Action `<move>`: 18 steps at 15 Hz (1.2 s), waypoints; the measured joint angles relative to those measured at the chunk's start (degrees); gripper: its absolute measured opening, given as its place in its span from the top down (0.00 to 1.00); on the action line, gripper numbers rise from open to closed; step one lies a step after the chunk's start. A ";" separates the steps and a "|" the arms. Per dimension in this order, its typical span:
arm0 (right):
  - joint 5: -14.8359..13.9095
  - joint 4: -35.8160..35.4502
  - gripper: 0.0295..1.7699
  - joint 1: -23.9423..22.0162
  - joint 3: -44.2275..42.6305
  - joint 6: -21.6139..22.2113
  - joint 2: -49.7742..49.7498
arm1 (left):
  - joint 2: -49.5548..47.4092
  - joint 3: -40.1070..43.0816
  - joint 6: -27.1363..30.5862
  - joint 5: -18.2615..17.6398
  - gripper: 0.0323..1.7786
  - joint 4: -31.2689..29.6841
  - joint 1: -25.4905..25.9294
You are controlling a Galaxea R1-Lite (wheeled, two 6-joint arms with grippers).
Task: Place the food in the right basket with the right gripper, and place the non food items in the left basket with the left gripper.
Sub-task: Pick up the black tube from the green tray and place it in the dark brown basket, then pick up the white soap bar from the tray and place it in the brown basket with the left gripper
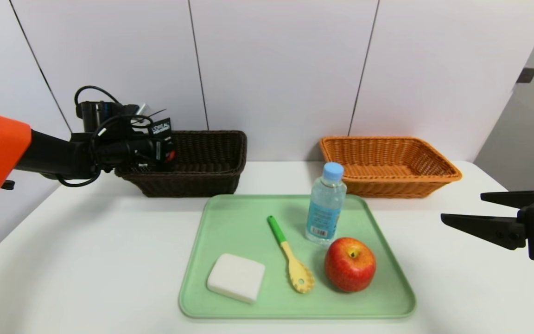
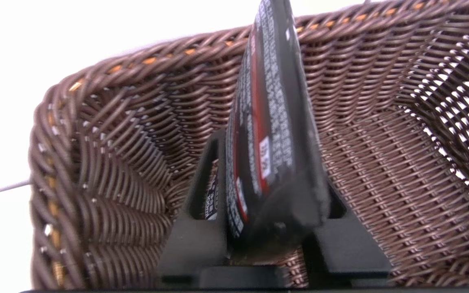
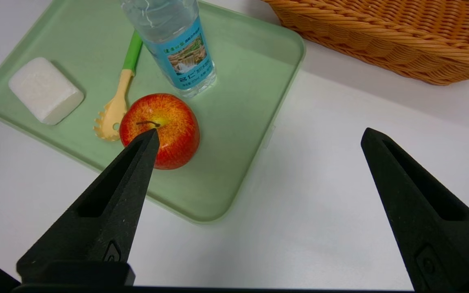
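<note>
The left gripper (image 2: 273, 203) holds the tube (image 2: 271, 122) over the dark basket (image 1: 206, 150). The tube is black, with red stripes, white print and a flattened end. The right gripper (image 3: 259, 134) stands wide beside the tray (image 3: 234, 162), which bears white soap (image 1: 236, 278), a green-handled yellow spoon (image 1: 295, 262), a blue-capped bottle (image 1: 326, 204) and a red-yellow apple (image 1: 350, 265).

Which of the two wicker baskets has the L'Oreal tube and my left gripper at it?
The dark brown basket: the black L'Oreal tube and left gripper are there; the other basket, orange, has neither.
</note>
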 joint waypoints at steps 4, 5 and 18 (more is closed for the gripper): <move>0.01 0.02 0.03 -0.05 0.00 0.00 0.09 | 0.22 0.83 -0.09 -0.04 0.42 -2.93 0.00; 0.01 0.02 0.03 -0.07 0.00 0.00 0.06 | 0.13 1.39 -0.11 -0.04 0.38 -4.00 0.02; -0.52 0.11 0.03 -2.45 0.91 0.18 -3.06 | -21.22 6.23 -3.17 -0.37 0.11 0.68 -0.12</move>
